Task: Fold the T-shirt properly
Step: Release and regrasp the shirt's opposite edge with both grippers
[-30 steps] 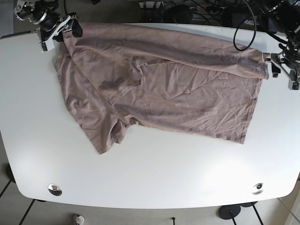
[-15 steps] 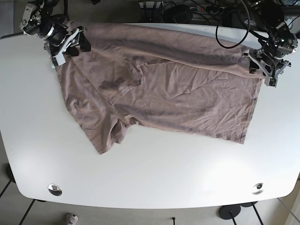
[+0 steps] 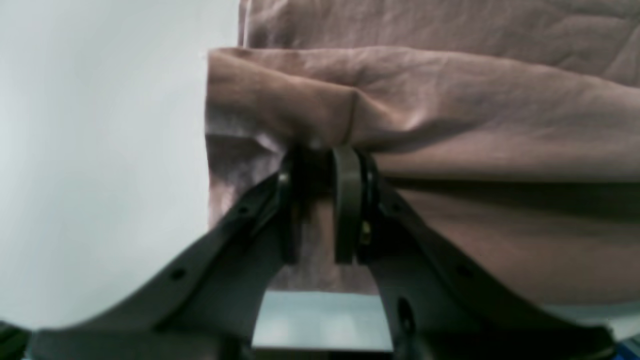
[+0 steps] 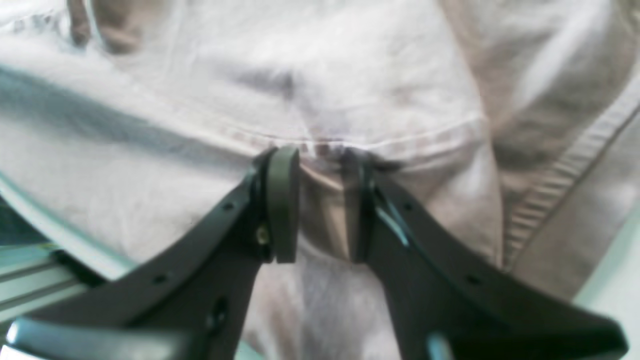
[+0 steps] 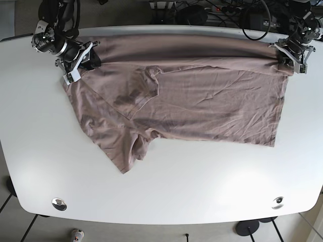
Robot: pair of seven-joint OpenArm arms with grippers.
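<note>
A mauve-brown T-shirt point(image 5: 202, 101) lies spread and wrinkled on the white table point(image 5: 166, 191), its top edge stretched in a fairly straight fold along the far side. One sleeve is folded in near the middle left. My left gripper point(image 5: 290, 55) is at the shirt's far right corner. In the left wrist view it point(image 3: 320, 165) is shut on a bunched fold of T-shirt point(image 3: 450, 100). My right gripper point(image 5: 81, 58) holds the far left corner. The right wrist view shows it point(image 4: 320, 200) shut on the T-shirt point(image 4: 300, 75) at a stitched hem.
Two round metal fittings point(image 5: 59, 203) point(image 5: 277, 202) sit near the table's front edge. Cables and dark equipment point(image 5: 202, 10) lie beyond the far edge. Bare table point(image 3: 100, 150) shows beside the shirt corner in the left wrist view.
Both grippers moved with the cloth: the left one toward the far right corner, the right one slightly inward. The top edge is now pulled straighter and the shirt body has shifted toward the right.
</note>
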